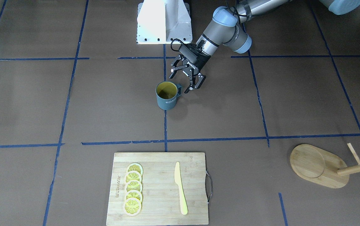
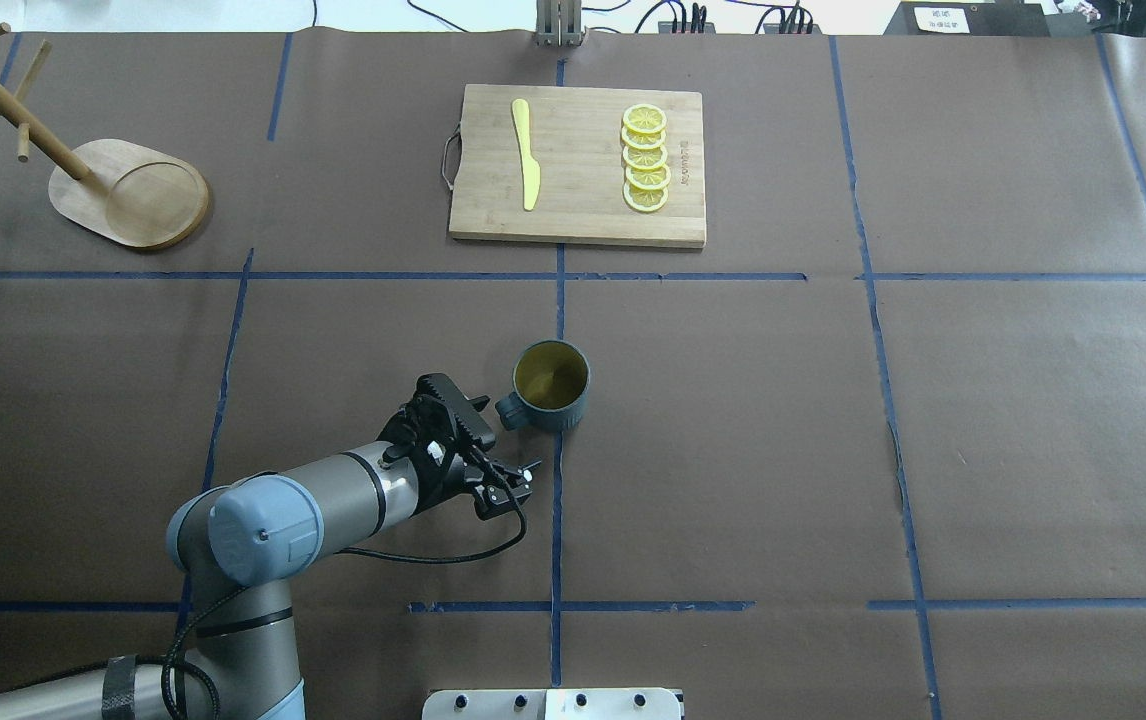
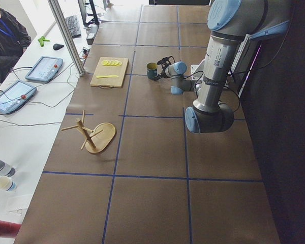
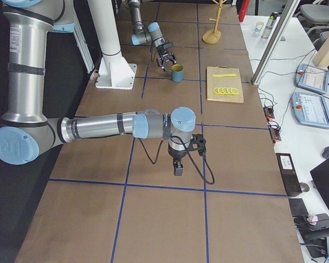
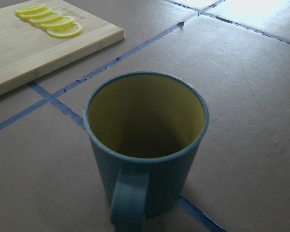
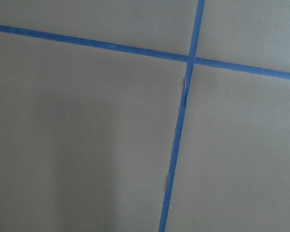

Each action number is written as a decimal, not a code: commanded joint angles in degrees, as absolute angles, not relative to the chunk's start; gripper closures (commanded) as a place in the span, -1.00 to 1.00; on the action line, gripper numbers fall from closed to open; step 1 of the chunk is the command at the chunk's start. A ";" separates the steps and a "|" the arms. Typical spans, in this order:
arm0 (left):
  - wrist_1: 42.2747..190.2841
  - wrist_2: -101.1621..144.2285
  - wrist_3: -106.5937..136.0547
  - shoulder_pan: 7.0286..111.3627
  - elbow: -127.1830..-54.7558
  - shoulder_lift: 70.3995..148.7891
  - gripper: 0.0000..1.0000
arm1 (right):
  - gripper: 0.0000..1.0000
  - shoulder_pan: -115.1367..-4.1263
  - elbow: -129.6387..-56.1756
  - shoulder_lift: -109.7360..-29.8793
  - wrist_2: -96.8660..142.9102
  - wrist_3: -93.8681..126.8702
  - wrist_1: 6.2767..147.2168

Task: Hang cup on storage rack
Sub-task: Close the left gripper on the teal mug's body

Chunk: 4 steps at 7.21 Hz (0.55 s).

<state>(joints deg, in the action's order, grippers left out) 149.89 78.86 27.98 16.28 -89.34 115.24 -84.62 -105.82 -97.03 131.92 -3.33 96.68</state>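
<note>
Nothing done yet. The cup (image 2: 551,385) stands upright mid-table (image 2: 933,450), ungrasped. The storage rack (image 2: 83,195) is well apart at the far left corner, pegs bare.

Left gripper (image 2: 508,435) is low and tilted, jaws open and empty, just beside the handle that faces it.

Right gripper (image 4: 177,167) points down at the table; can't tell its jaw state.

Remaining: grasp, carry, hang.

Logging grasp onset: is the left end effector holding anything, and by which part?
Nothing held: the left end effector is open beside the cup, near its handle.

Left pincer (image 1: 180,83) hangs tilted with jaws spread wide; right pincer (image 4: 177,170) points straight down.
</note>
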 commanded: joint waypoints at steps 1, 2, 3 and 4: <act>151.77 78.93 25.75 17.05 -87.38 116.36 -0.94 | -1.00 -84.64 -105.82 -97.03 131.92 -3.34 96.68; 153.70 78.93 25.75 17.14 -85.10 117.24 -0.93 | -1.00 -84.64 -105.73 -97.03 131.84 -3.43 96.68; 154.33 78.93 25.75 17.14 -83.86 117.94 -0.91 | -1.00 -84.64 -105.82 -97.03 131.84 -3.43 96.68; 154.51 79.01 25.75 17.14 -83.67 118.04 -0.83 | -1.00 -84.55 -105.73 -97.03 131.84 -3.43 96.68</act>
